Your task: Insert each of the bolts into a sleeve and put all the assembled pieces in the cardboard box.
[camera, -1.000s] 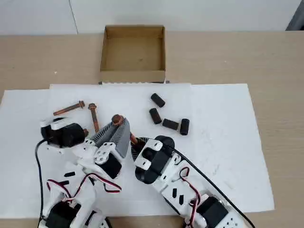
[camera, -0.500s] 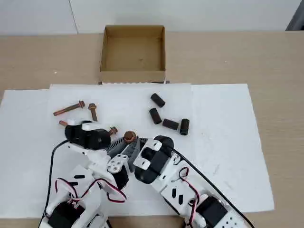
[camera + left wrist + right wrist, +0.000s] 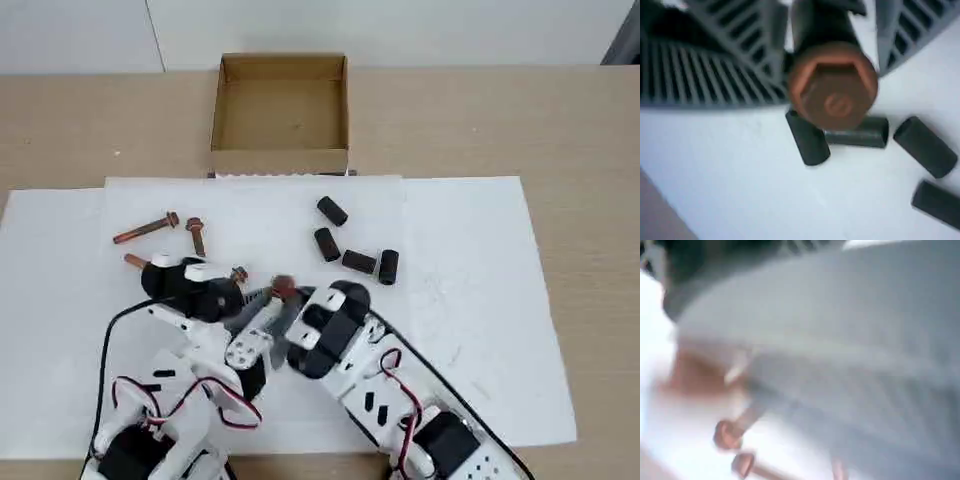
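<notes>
The left pincer [image 3: 272, 300] is open around the copper hex-head metal bolt [image 3: 832, 85], its shaft sitting in a dark sleeve held by the adjacent right pincer [image 3: 303, 300].

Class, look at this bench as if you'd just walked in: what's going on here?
The left hand is open around a copper-coloured hex-head bolt above the white paper sheet, with the right arm pressed in close beside it. Four black cylindrical sleeves lie loose on the paper, and spare bolts lie off to one side. No assembled piece is in the brown cardboard box yet.
</notes>
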Controlling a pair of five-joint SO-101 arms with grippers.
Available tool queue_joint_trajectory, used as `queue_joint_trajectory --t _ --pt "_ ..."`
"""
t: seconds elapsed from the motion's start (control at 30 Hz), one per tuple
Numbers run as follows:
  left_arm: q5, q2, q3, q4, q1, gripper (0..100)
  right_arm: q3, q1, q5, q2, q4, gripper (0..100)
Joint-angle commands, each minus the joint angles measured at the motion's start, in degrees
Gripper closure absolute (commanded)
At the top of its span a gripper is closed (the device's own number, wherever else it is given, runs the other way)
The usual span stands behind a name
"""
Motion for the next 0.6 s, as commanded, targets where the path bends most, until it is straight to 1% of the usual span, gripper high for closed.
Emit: queue_joint_trajectory --t 0.0,0.17,0.37,0.43,0.53,0.57 --pt "-0.3 -0.4 -1.0 0.0 -2.3 79 -1.9 0.6 0.5 -0.8 -1.6 99.7" --pt "-0.3 -0.3 -3.7 0.4 -5.6 79 -1.6 0.7 0.5 -0.8 -1.5 99.7" --pt "-0.3 -0.3 -8.1 0.4 -5.6 79 -1.4 0.9 0.5 -0.7 -1.2 99.7" --pt "-0.3 -0.3 -10.2 0.3 -5.6 84 -1.4 1.8 0.4 -0.7 -1.2 99.7" --pt "-0.4 -0.5 -12.1 0.1 -5.6 100 -1.4 4.5 0.2 -0.7 -1.1 99.7" --pt "-0.4 -0.5 -12.4 0.2 -5.7 99 -1.4 5.7 0.0 -0.7 -0.9 99.7"
